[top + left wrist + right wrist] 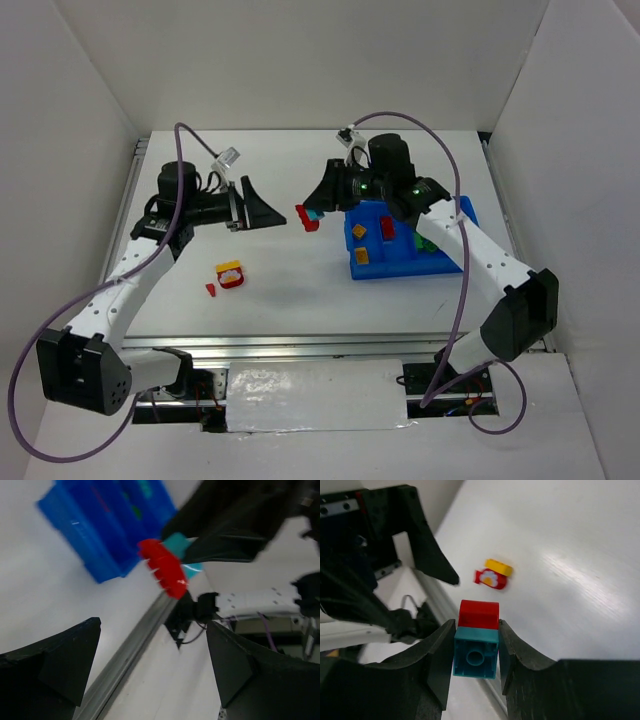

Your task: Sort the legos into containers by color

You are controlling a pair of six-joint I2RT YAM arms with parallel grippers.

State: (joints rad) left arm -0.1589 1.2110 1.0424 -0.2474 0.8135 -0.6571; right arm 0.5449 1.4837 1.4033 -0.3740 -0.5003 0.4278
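My right gripper (318, 208) (476, 630) is shut on a two-coloured lego, a teal brick (476, 655) with a red brick (479, 614) stuck to it, held in the air just left of the blue tray (400, 265). My left gripper (272, 214) (152, 630) is open and empty, facing that lego (165, 570) from the left with a small gap. The tray's compartments hold two yellow bricks (363, 254), a red brick (362, 231) and a green one (418, 240). A red-and-yellow lego (230, 273) (494, 575) lies on the table.
A tiny red piece (211, 290) lies left of the red-and-yellow lego. The tray also shows in the left wrist view (95, 535). White walls enclose the table on three sides; a metal rail runs along the near edge (300, 345).
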